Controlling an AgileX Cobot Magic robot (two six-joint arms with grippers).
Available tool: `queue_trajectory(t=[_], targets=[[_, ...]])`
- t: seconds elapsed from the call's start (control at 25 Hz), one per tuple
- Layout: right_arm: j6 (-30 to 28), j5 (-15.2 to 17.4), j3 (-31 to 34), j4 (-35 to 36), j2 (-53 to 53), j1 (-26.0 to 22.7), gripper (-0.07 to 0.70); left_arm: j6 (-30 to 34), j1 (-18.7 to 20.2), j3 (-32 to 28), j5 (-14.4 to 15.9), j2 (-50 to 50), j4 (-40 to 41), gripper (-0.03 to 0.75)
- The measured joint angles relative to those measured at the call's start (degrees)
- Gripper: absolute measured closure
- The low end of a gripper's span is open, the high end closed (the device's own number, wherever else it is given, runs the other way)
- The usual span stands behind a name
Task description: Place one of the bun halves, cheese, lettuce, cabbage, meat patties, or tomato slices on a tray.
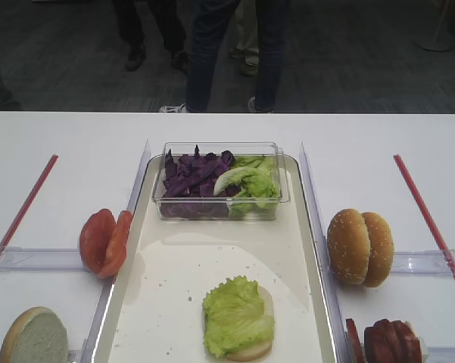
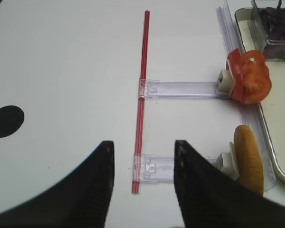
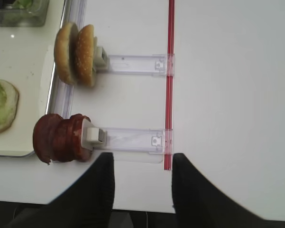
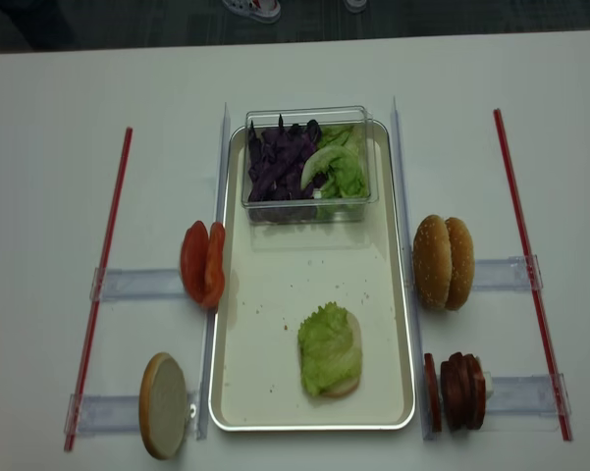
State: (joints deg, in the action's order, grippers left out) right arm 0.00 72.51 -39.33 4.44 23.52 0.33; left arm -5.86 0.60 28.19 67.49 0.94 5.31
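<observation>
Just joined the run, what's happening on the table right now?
Burger assembly, mid-way. On the tray lies one bun half with lettuce on top. Neither claw holds anything: the right claw hovers open near the meat patties, the left claw open over bare table. Tomato slices and spare bun halves wait in side racks; cabbage stays in the tub.

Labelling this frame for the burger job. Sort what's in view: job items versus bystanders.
Job items: tray; bun half topped with lettuce on the tray; upright bun halves; meat patties; tomato slices; cabbage in the tub.

Bystanders: clear tub; red strips; clear holder rails; people's legs.
</observation>
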Motion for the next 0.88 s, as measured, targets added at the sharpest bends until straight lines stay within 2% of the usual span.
queue_trajectory(t=[0.24, 0.56, 0.88], targets=[[0.0, -3.4, 6.6, 0.1, -5.4, 0.0, 0.304, 0.0, 0.0, 0.0, 0.0, 0.0, 0.0, 0.428], [0.0, -8.7, 11.1, -1.6, -8.9, 0.0, 0.304, 0.0, 0.0, 0.0, 0.0, 0.0, 0.0, 0.428], [0.5, -9.1, 11.4, -1.9, -10.0, 0.0, 0.304, 0.0, 0.0, 0.0, 0.0, 0.0, 0.0, 0.428]])
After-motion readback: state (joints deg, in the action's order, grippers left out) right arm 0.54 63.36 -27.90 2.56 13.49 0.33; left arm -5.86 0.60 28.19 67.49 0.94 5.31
